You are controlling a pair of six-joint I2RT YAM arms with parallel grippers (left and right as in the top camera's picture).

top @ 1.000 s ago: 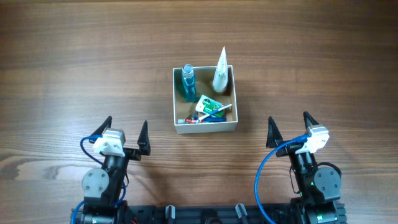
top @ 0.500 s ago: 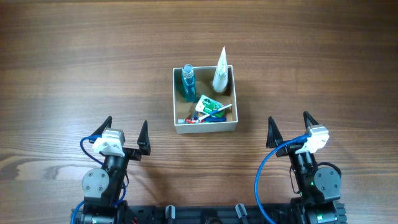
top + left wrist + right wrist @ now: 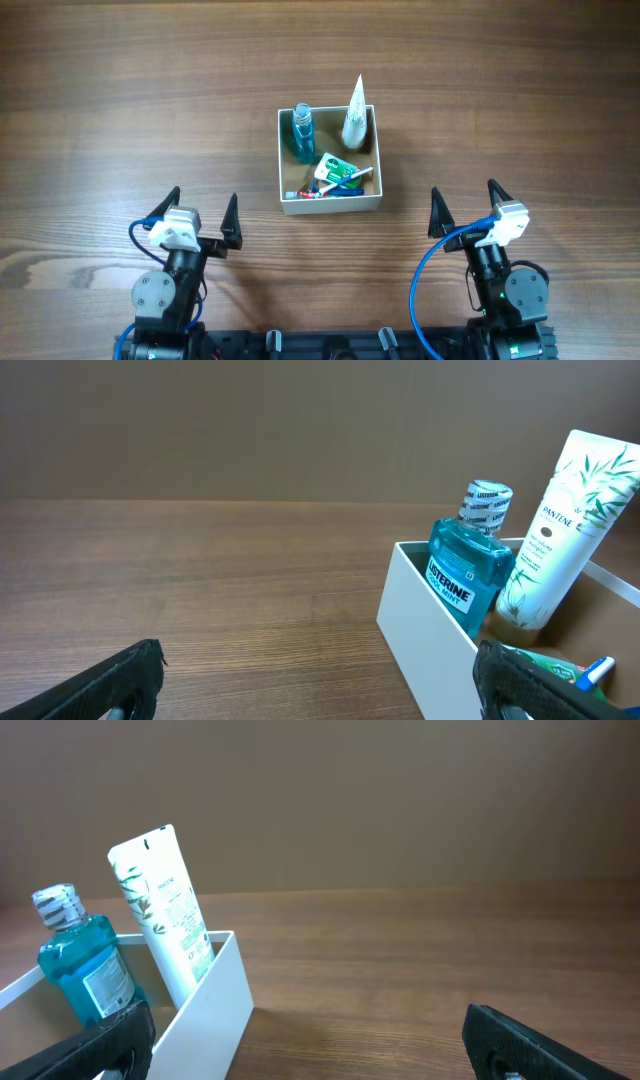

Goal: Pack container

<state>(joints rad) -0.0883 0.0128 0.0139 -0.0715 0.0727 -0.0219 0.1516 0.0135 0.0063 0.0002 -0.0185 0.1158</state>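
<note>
The container (image 3: pixel 330 207), a square white box with a tan inside, sits at the table's middle. In it stand a blue mouthwash bottle (image 3: pixel 302 131) and a white tube (image 3: pixel 355 118); a green packet (image 3: pixel 334 167) and small items lie in its front part. The box also shows in the left wrist view (image 3: pixel 420 625) with the bottle (image 3: pixel 467 568) and tube (image 3: pixel 555 525), and in the right wrist view (image 3: pixel 215 1005). My left gripper (image 3: pixel 196 215) is open and empty, near the front left. My right gripper (image 3: pixel 466 206) is open and empty, near the front right.
The wooden table (image 3: pixel 120 110) spreads around the box. Both arm bases stand at the front edge, with blue cables beside them.
</note>
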